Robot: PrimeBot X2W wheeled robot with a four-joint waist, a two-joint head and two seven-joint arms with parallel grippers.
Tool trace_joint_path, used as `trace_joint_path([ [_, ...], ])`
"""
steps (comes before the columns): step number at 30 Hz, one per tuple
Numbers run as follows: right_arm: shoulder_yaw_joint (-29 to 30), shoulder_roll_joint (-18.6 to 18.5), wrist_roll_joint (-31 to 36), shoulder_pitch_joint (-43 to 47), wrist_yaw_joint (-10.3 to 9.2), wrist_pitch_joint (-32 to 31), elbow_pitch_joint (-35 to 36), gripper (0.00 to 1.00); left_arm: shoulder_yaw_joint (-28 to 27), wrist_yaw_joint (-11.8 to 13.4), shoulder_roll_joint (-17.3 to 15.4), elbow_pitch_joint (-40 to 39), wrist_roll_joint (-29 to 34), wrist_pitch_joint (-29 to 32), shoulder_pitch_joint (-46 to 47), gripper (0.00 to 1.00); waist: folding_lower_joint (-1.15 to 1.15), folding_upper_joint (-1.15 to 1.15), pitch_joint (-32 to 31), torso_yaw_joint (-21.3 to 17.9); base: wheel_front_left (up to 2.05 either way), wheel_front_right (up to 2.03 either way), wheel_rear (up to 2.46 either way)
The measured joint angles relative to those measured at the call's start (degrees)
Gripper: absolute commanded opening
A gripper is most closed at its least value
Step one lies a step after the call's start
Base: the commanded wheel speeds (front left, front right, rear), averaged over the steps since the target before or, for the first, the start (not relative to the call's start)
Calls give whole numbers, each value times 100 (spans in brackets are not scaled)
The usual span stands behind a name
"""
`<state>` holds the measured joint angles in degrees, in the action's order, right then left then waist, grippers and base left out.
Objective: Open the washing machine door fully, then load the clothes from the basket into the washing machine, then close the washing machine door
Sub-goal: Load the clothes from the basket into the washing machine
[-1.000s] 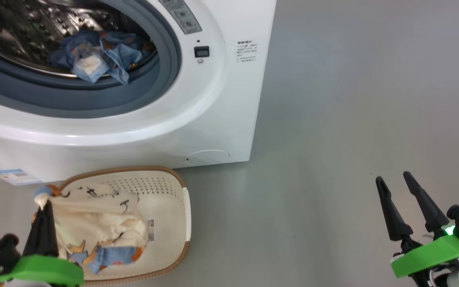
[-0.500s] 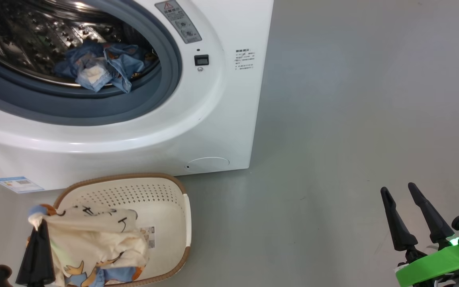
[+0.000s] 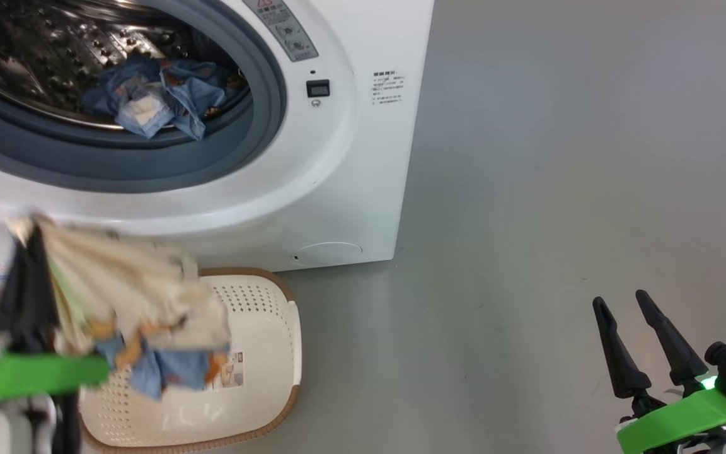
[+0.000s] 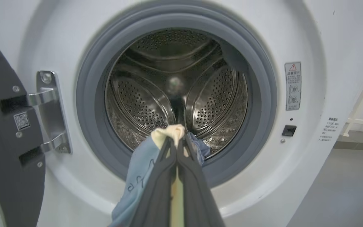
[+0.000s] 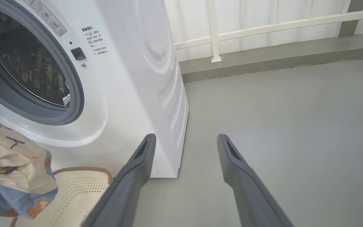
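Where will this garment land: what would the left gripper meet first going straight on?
Likely the steel drum, deep inside: the left gripper, holding the cream garment, points through the gasket; depth unclear.

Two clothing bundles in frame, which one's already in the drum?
The blue denim bundle lying in the drum; the cream-and-blue one hangs from the left gripper over the basket.
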<state>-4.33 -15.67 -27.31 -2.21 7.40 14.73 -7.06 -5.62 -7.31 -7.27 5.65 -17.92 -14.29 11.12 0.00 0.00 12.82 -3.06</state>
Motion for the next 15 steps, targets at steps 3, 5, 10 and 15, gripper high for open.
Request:
trace_joint_path([
  [3,-12,27,0,-18,0,0,7,100,30,0,-127,-53,-103,7,632,0,0,0,48,4,0,0,0],
  [5,-14,41,0,-24,0,0,24,100,77,0,-211,-38,-103,22,1096,0,0,0,90,6,0,0,0],
  [10,-54,98,0,-57,0,0,54,100,183,0,-367,322,-82,67,2199,0,0,0,218,-43,0,0,0],
  [15,-68,133,0,-213,0,0,67,100,169,0,-457,1169,-81,52,2914,0,0,0,337,-177,0,0,0],
])
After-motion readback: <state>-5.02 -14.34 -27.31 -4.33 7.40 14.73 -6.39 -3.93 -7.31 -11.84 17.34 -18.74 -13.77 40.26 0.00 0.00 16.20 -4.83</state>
